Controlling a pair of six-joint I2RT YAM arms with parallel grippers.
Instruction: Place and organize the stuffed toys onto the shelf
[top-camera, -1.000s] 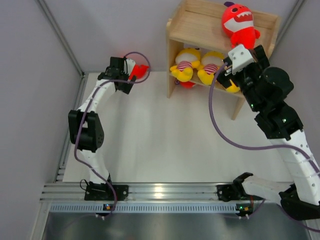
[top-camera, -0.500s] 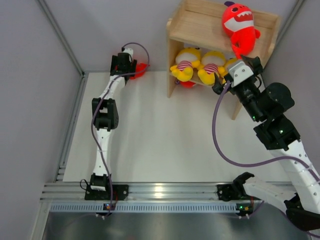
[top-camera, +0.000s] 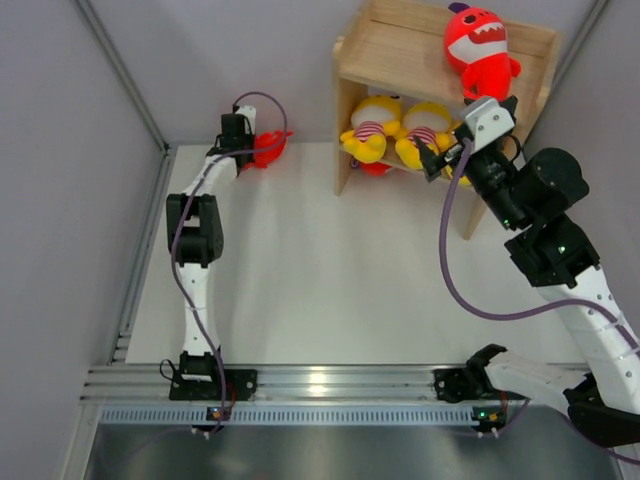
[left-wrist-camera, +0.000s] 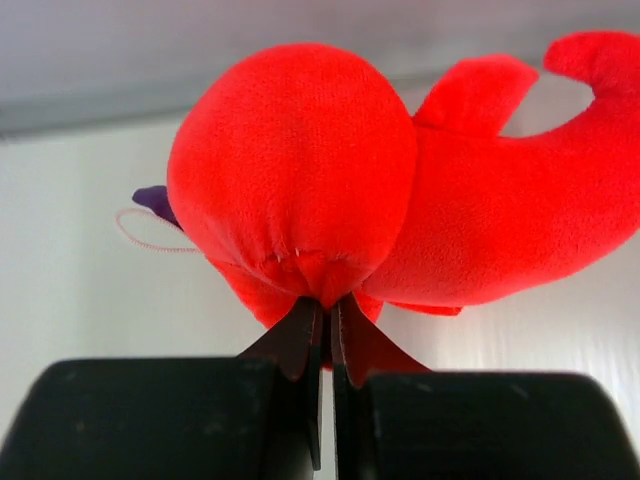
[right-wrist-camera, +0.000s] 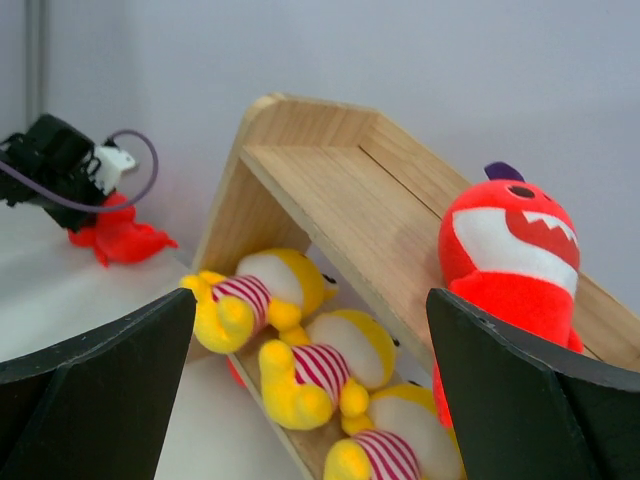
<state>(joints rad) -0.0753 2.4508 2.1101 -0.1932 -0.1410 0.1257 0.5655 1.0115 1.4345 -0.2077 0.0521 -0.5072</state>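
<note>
One red shark (left-wrist-camera: 300, 180), pinched by the left hand (left-wrist-camera: 322, 305), shifted left; right hand (right-wrist-camera: 310, 300) gapes beside shelf (right-wrist-camera: 330, 190).

**A:** Overhead, how much of the table shark (top-camera: 272, 148) shows?

**B:** Most of it. The left gripper (top-camera: 248, 140) covers its 9 o'clock side. In the left wrist view its face is turned away, its tail runs off the edge at 2 o'clock, and a purple bit (left-wrist-camera: 155, 200) barely peeks out at 9 o'clock.

**A:** The third yellow toy (right-wrist-camera: 395, 452)?

**B:** In the right wrist view the bottom edge cuts it at 6 o'clock. Overhead, the right gripper (top-camera: 440, 160) hides most of it.

**A:** That red patch (right-wrist-camera: 236, 372) under the other yellow toys (right-wrist-camera: 300, 375)?

**B:** Mostly buried, so I can't tell what it is. The shelf shark (right-wrist-camera: 505, 260) loses its lower body behind a finger (right-wrist-camera: 540, 400), which also covers the shelf (right-wrist-camera: 330, 190) end at 4 o'clock.
</note>
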